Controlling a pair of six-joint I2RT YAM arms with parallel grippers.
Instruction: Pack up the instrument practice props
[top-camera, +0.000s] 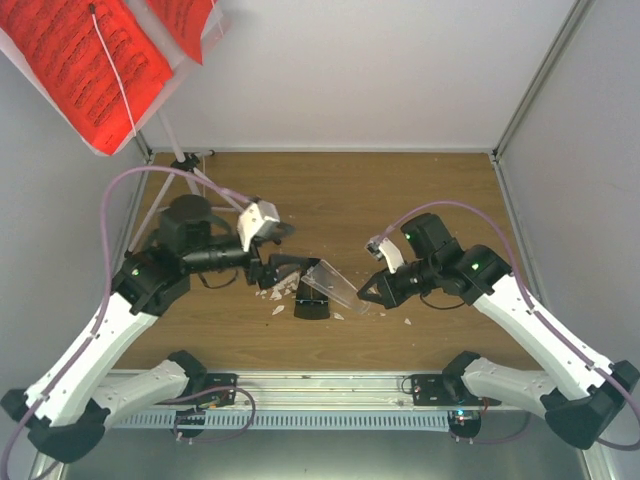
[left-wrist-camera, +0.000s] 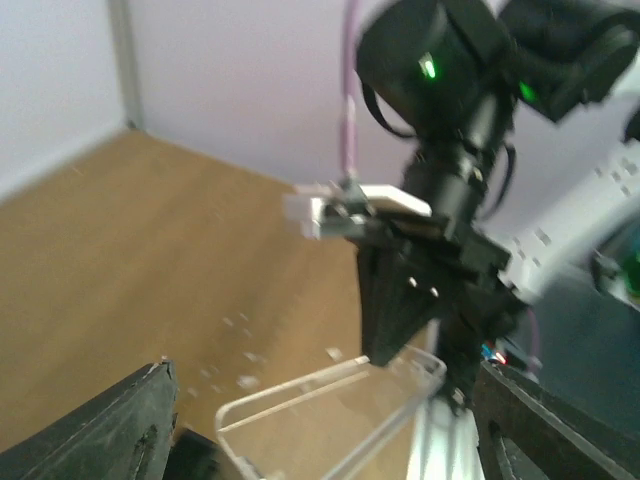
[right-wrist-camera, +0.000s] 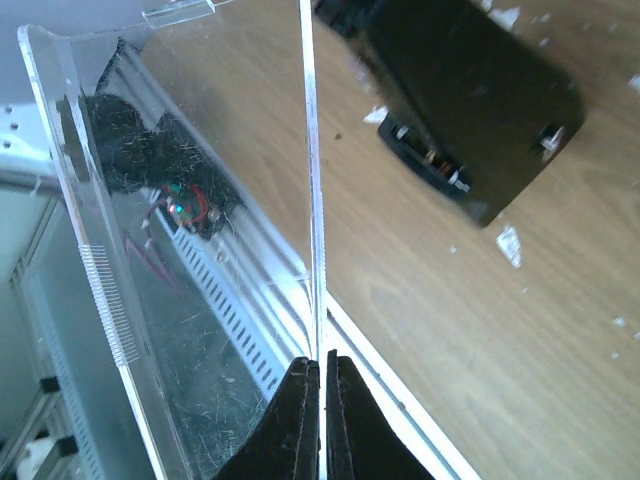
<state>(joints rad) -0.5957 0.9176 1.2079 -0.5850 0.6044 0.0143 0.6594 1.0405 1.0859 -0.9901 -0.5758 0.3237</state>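
- Clear plastic box (right-wrist-camera: 200, 250) hangs tilted, its thin wall pinched in the closed right pincer (right-wrist-camera: 322, 365), probably to receive the metronome (top-camera: 311, 307) lying just beside it.
- Left pincer (left-wrist-camera: 325, 395) stands wide; in its blurred view it seems to grip nothing.
- Music stand (top-camera: 180, 170) with red sheets (top-camera: 80, 60) is close by the left arm, far left.
- Bare table (top-camera: 420, 190) behind gives room.

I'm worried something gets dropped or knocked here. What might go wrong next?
1. The right gripper pinches only a thin edge of the clear cover, so the cover may twist or slip out.
2. The left gripper is open right by the cover and the metronome; closing in, it may knock either.
3. The left arm works close to the music stand and its thin legs; a wide swing may topple it.
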